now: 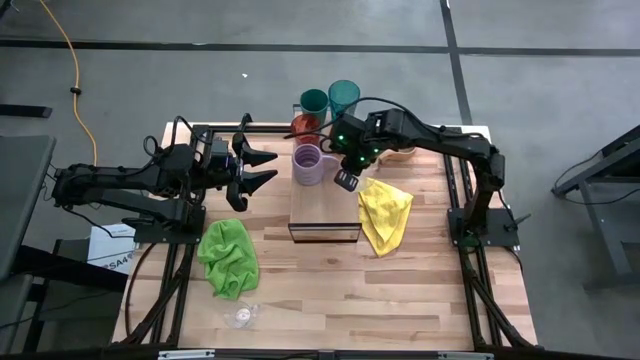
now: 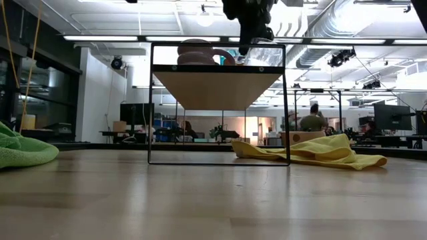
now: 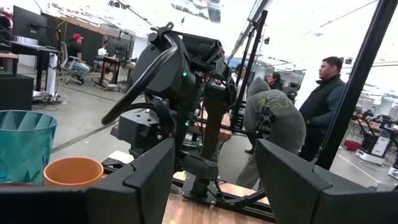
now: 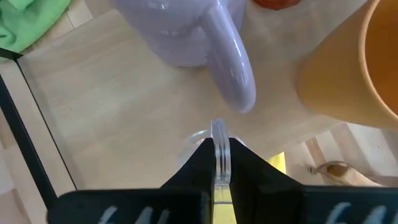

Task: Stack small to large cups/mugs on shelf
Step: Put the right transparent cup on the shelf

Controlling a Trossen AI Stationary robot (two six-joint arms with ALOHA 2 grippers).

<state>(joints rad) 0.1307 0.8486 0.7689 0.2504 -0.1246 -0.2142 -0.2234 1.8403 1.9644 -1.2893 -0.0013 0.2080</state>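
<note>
The shelf (image 1: 325, 212) stands mid-table with the lavender handled mug (image 1: 308, 165) on its far end. Behind it stand a red tumbler (image 1: 306, 127) and two teal tumblers (image 1: 314, 102) (image 1: 343, 95). My right gripper (image 1: 347, 180) hangs over the shelf's right edge beside the mug's handle (image 4: 233, 68), shut on a small clear glass (image 4: 198, 140). An orange cup (image 4: 348, 68) sits close on its other side. My left gripper (image 1: 262, 168) waits open, raised, left of the shelf. Another clear glass (image 1: 243, 317) lies near the table's front edge. My right gripper pinches the small glass's wall at the rim (image 4: 219, 144), which shows edge-on between the two fingers, one finger inside and one outside. The fingers come steeply from above. The glass hangs upright below them over the shelf top; whether its base touches the plank I cannot tell.
A yellow cloth (image 1: 385, 215) lies right of the shelf and a green cloth (image 1: 228, 255) to its left front. The shelf's near half (image 1: 325, 225) is bare wood. People stand in the room beyond the table.
</note>
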